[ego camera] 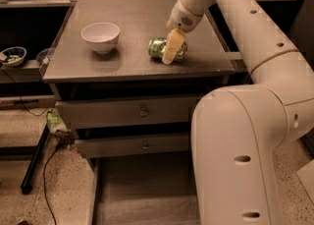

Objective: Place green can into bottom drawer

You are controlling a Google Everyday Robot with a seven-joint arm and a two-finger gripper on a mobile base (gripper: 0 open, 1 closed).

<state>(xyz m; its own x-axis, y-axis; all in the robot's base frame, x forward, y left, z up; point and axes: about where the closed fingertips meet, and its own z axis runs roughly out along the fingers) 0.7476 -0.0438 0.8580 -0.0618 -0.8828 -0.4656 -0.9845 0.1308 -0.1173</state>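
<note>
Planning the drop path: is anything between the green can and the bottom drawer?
Nothing visible. The gripper is at the can on the cabinet top; the drawer stands open below, its visible floor bare. The bowl sits off to the left. The arm hides the drawer's right side.

High near view down past arm [265,37] onto hand [168,58] at cabinet top [132,22]

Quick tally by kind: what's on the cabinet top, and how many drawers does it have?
Cans: 1, the green can, with the gripper at it
Bowls: 1, the white bowl
Drawers: 3, top drawer, middle drawer, bottom drawer pulled out
Total: 5
</note>
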